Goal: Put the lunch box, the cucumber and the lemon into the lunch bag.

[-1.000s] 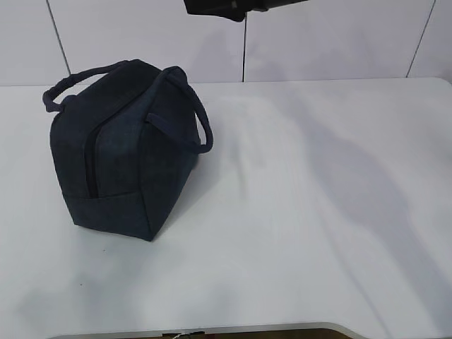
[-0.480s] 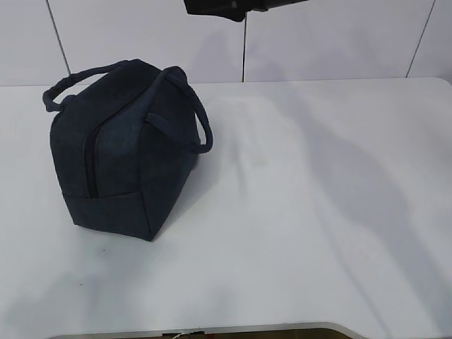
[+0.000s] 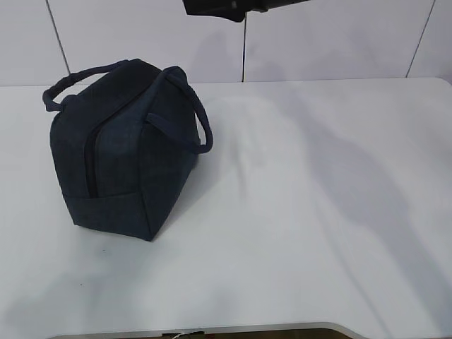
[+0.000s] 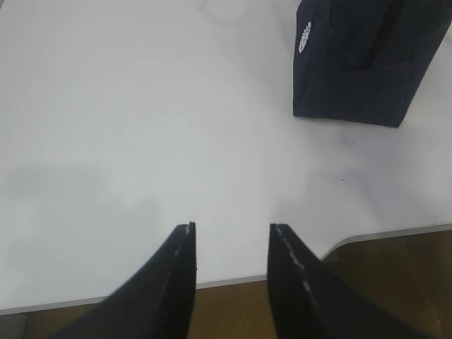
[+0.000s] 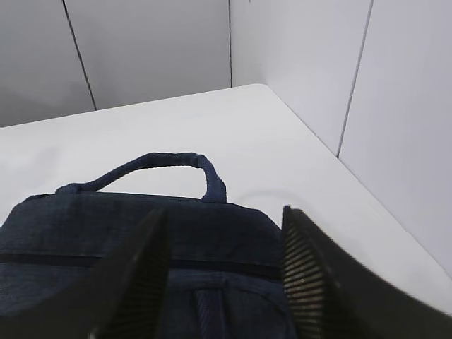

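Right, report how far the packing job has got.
Nothing shows as packed. The lunch bag stands on the table, its zipper looking closed; no lunch box, cucumber or lemon is visible. Both grippers are empty, the right gripper above the bag. All three items remain unconfirmed.

The lunch bag is showing a dark navy woven cloth, matt and slightly coarse, with soft padded loop handles of the same fabric and a dark zipper line running down its side. A round white logo is sitting flat on the cloth. The worktop is looking smooth, white and faintly sheeny. The right pincer's fingers are showing black, matt, finely ribbed pads.
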`<state>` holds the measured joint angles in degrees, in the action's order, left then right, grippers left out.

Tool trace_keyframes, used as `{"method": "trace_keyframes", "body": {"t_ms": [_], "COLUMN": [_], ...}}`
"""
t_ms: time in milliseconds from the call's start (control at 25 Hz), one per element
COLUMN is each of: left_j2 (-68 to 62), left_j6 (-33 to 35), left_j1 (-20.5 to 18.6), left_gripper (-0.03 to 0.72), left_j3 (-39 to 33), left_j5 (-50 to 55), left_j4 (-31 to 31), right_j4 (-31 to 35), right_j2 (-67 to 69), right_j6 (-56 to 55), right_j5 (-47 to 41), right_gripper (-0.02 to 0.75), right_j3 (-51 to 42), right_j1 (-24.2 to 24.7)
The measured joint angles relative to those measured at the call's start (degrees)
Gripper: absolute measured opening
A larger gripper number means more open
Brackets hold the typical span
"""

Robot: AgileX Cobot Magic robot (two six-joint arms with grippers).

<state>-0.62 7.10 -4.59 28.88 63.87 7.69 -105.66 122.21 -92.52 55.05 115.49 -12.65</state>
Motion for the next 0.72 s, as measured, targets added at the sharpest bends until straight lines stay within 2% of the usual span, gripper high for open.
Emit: {"method": "trace_keyframes", "body": {"t_ms": [720], "left_j2": [0.0], "left_j6": [-0.1], "left_j1": [0.0], "left_gripper": [0.242], "left_j3": [0.0], "left_j5": [0.0], "left_j4": [0.0], "right_j4": [0.0], "right_j2": [0.0], "right_j6": [-2.8], "right_j5": [-1.4], "right_gripper": [0.407], "right_j3": [-0.8], "right_j1": [0.0]}}
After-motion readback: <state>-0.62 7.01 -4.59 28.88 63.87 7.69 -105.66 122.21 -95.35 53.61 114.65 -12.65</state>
